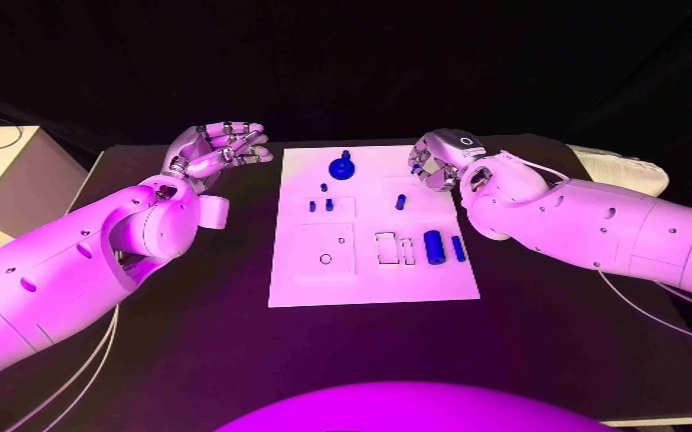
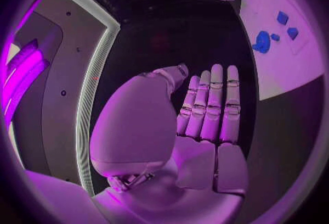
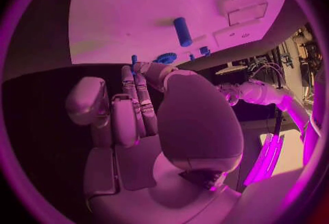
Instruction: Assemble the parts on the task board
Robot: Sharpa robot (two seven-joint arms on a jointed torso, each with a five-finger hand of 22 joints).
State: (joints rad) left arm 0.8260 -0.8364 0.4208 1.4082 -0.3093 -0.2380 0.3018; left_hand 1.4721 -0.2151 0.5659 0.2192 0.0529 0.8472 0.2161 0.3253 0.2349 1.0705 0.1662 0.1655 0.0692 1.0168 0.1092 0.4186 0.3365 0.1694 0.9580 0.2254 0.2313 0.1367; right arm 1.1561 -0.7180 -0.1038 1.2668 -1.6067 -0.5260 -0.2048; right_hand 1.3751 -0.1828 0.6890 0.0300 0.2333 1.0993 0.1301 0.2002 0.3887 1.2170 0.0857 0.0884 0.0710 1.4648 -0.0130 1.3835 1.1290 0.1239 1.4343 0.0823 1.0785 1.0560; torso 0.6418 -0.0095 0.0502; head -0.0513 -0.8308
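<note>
No text, label, brand, number or sign can be read anywhere in these views. The flat white rectangular task board (image 1: 369, 282) carries only raised outlines and small blue parts, with no lettering that can be made out.

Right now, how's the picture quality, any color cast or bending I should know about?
Head view: magenta light tints the task board and both arms, and the backdrop is black. Left wrist view: fisheye bends the board's edge, and the left hand stays sharp. Right wrist view: same tint and a curved board.
</note>
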